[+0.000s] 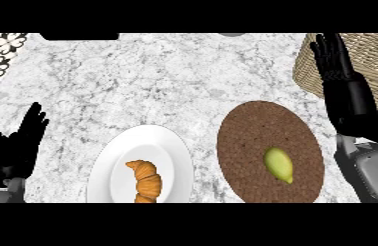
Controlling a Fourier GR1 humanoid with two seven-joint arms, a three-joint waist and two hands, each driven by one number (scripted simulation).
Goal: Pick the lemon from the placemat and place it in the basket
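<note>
- One lemon [279, 164] lies on one brown placemat [251, 130], at four o'clock.
- One basket [363, 60] sits at two o'clock.
- One croissant [145, 181] on one white plate [159, 142], at six o'clock.
- Two hands: right hand [341, 75] beside the basket, fingers straight; left hand [22, 140] at nine o'clock, relaxed, holding nothing.

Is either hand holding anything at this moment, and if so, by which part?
Nothing is held. The lemon lies untouched on the placemat. The right hand is open beside the basket; the left hand rests open at the left edge.

Both hands, left [22, 140] and right [343, 85], raised, fingers straight.
</note>
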